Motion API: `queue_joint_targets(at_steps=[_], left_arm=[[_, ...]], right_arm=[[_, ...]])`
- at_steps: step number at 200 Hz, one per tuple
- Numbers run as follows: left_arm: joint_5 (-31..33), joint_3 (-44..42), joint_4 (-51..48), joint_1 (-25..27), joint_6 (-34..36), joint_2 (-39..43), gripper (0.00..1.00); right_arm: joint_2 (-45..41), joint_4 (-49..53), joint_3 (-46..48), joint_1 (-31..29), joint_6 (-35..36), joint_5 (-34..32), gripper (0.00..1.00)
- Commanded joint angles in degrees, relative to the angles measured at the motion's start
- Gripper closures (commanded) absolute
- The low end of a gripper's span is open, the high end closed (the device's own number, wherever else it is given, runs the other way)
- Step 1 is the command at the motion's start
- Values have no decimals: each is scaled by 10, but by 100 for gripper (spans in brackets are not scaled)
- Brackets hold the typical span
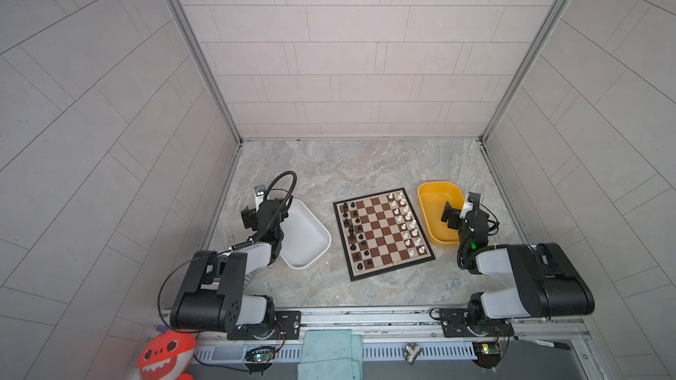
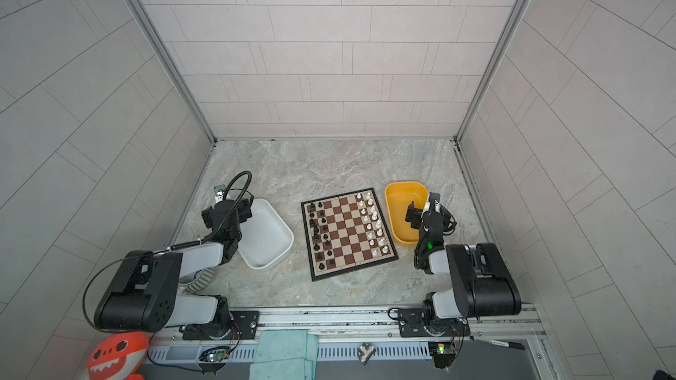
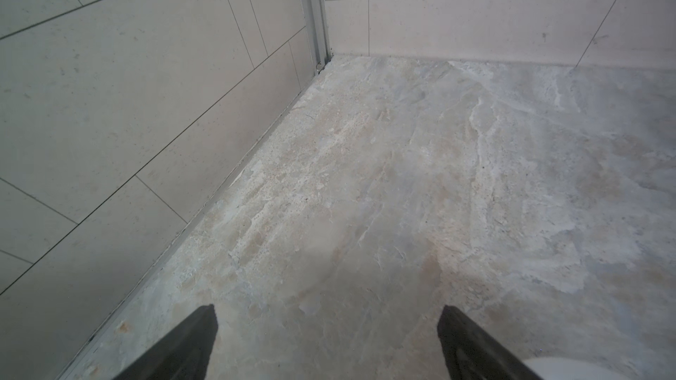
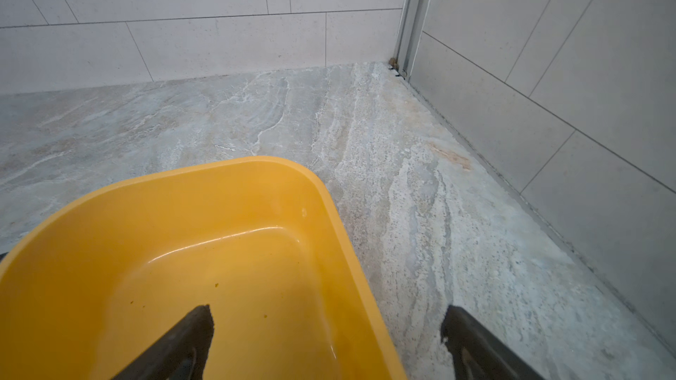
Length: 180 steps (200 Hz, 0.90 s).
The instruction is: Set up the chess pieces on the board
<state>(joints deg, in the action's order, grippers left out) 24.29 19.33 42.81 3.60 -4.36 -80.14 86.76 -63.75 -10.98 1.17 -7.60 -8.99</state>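
While both arms sit folded at the near rail, elbows high, the left end effector (image 3: pixel 327 310) hangs spread wide and empty over the bench (image 3: pixel 402 177) beside the white tub (image 1: pixel 305 239). The right end effector (image 4: pixel 327 310), equally spread and empty, hovers over the rim of the yellow tub (image 4: pixel 183 213). Between the tubs lies the board (image 1: pixel 380 232), slightly skewed, black chess pieces (image 1: pixel 353 232) ranked down its left edge, white chess pieces (image 1: pixel 406 221) down its right.

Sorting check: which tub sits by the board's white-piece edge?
The yellow tub, beside the board edge lined with white chessmen; the white tub sits off the edge with black chessmen.
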Motion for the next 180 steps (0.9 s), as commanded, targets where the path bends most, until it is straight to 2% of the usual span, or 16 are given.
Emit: queue_joint_targets(at_steps=[1, 15, 28, 41, 57, 77, 95, 110, 129, 147, 156, 165, 180], left_arm=[[-43, -9, 80, -5, 4, -28, 0], [-50, 0, 96, -6, 9, -59, 0], [-60, 8, 126, -6, 20, -93, 0], [-56, 16, 131, -6, 21, -106, 0], [-44, 14, 128, -5, 13, -103, 0], [-33, 16, 128, -7, 8, -105, 0], [-31, 17, 128, -6, 8, -106, 0], [-30, 18, 126, -6, 8, -107, 0], [-29, 22, 121, -6, 8, -109, 0], [-29, 22, 121, -6, 7, -110, 0], [-29, 21, 121, -6, 8, -108, 0], [-29, 21, 122, -7, 8, -108, 0], [-29, 19, 123, -6, 7, -107, 0]], right_arm=[[65, -150, 3, 1, 22, 26, 1], [4, 4, -30, 1, 16, 20, 1], [-14, 93, -62, 1, 0, 9, 1], [9, 64, -65, 0, 17, 19, 1], [49, -44, -43, -3, 24, 22, 1], [22, -4, -39, -3, 21, 7, 1], [47, -54, -34, -3, 22, 11, 1], [35, -43, -29, -4, 20, -1, 1], [47, -76, -21, -3, 20, 0, 1], [42, -32, -44, -7, 22, -10, 1], [35, 59, -87, -23, 37, -27, 1], [26, 118, -107, -52, 57, -78, 1], [31, 87, -96, -55, 51, -87, 1]])
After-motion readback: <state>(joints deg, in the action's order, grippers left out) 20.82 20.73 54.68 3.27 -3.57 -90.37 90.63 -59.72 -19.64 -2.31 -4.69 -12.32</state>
